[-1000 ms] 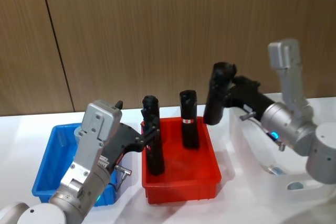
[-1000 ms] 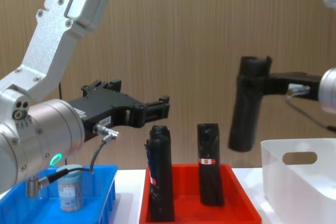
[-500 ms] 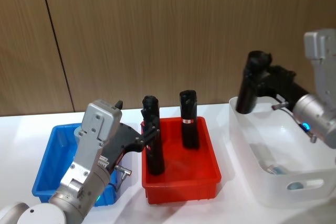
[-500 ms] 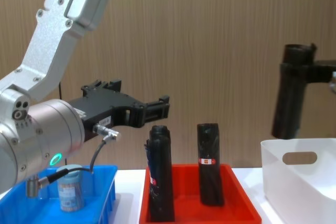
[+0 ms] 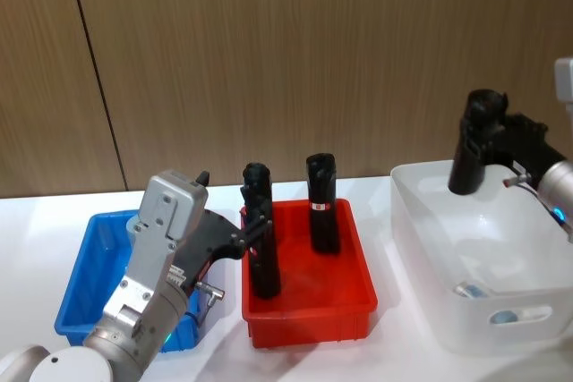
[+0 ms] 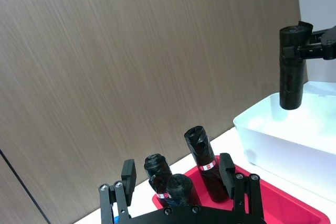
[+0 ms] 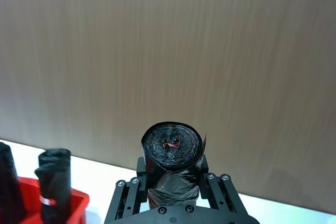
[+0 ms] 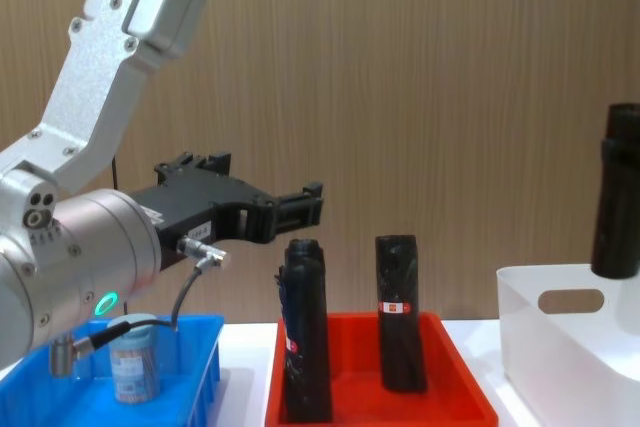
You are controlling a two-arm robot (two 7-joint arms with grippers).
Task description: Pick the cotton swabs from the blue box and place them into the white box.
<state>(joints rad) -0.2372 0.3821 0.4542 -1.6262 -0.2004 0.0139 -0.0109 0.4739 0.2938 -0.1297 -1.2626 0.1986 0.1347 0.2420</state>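
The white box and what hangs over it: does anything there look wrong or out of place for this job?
Yes. The right gripper holds a black roll upright over the white box, not a cotton swab tub. One cotton swab tub stands in the blue box under the left gripper, which is open and empty.

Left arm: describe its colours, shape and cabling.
The left arm has boxy and rounded silver-grey housings, with a green ring light on the wrist joint. A thin black cable runs from a metal plug beside it. The left gripper is matt black with slim, straight fingers.
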